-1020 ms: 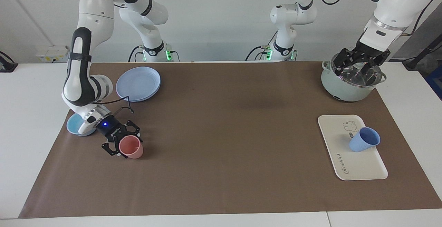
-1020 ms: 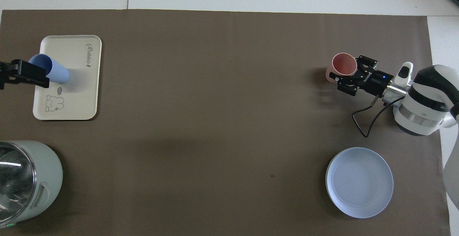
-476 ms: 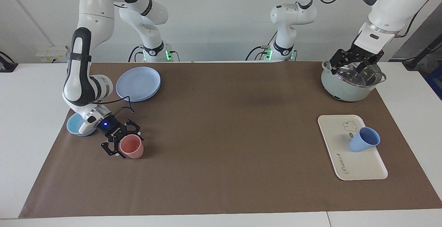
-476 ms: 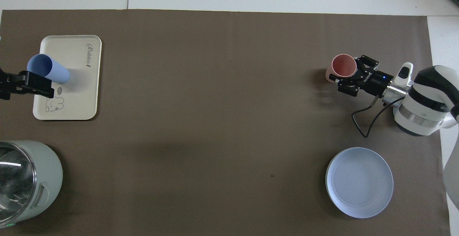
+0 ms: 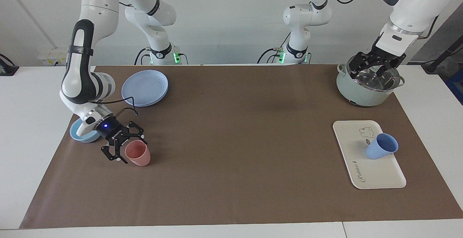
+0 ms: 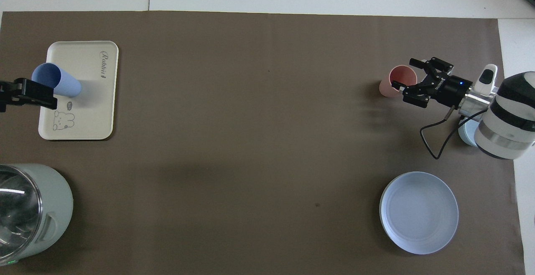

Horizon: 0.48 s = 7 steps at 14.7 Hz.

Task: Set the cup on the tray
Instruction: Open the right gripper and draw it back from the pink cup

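The blue cup (image 5: 381,146) stands on the cream tray (image 5: 376,174) at the left arm's end of the table, on the tray's edge nearest that end; it also shows in the overhead view (image 6: 56,80) on the tray (image 6: 90,116). My left gripper (image 5: 373,68) is open and empty, raised high by the tray; its tip shows in the overhead view (image 6: 27,94) beside the cup. My right gripper (image 5: 123,145) is open and low beside the pink cup (image 5: 138,153), with nothing held; it also shows in the overhead view (image 6: 411,74).
A pale green pot (image 5: 358,93) stands nearer the robots than the tray. A round blue plate (image 5: 144,88) and a light-blue bowl (image 5: 81,133) lie at the right arm's end. The pink cup (image 6: 399,82) stands on the brown mat.
My right gripper has opened wider and risen a little beside the pink cup; the pink cup stays standing. My left gripper has shifted slightly, high by the tray. The blue cup has not moved.
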Motion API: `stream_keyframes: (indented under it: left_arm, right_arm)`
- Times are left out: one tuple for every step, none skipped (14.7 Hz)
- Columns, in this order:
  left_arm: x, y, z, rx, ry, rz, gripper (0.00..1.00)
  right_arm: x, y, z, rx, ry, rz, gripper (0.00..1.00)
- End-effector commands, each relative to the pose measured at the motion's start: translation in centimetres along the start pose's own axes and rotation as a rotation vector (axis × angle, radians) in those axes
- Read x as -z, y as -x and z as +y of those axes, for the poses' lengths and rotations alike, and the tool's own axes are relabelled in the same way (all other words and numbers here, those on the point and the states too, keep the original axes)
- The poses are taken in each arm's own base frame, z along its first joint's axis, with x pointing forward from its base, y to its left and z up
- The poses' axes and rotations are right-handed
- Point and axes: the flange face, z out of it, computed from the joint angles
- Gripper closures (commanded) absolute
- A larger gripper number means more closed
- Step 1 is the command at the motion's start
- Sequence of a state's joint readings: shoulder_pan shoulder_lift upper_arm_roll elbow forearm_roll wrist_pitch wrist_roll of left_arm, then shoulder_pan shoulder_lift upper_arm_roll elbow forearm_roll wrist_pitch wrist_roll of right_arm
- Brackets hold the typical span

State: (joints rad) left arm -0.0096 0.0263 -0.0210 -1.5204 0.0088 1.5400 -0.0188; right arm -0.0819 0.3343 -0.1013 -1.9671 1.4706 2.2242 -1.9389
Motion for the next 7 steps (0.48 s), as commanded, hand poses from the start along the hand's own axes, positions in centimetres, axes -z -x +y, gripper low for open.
stream_keyframes:
  left_arm:
    - [0.3, 0.6, -0.1, -0.011, -0.013, 0.028, 0.0]
    - [0.3, 0.6, -0.1, -0.011, -0.013, 0.03, 0.0]
    - [0.4, 0.4, 0.0, -0.013, -0.01, 0.04, 0.0]
    - [0.5, 0.1, 0.0, -0.014, -0.006, 0.056, 0.0]
    - [0.6, 0.0, 0.0, -0.019, -0.006, 0.06, 0.0]
    - [0.8, -0.1, 0.1, -0.023, -0.003, 0.063, 0.0]
    - [1.0, -0.1, 0.1, -0.023, 0.0, 0.066, 0.0]
  right_arm:
    - [1.2, -3.6, -2.0, -0.047, 0.022, -0.067, 0.0]
    - [1.7, -4.9, -2.4, -0.077, 0.051, -0.08, 0.0]
    - [1.1, -6.3, -3.4, -0.094, 0.064, -0.101, 0.0]
    - [1.3, -7.6, -4.0, -0.111, 0.085, -0.123, 0.0]
    - [1.7, -8.7, -4.3, -0.127, 0.113, -0.151, 0.0]
    - [1.6, -9.9, -4.9, -0.129, 0.123, -0.18, 0.0]
    - [2.1, -10.8, -5.2, -0.146, 0.148, -0.202, 0.0]
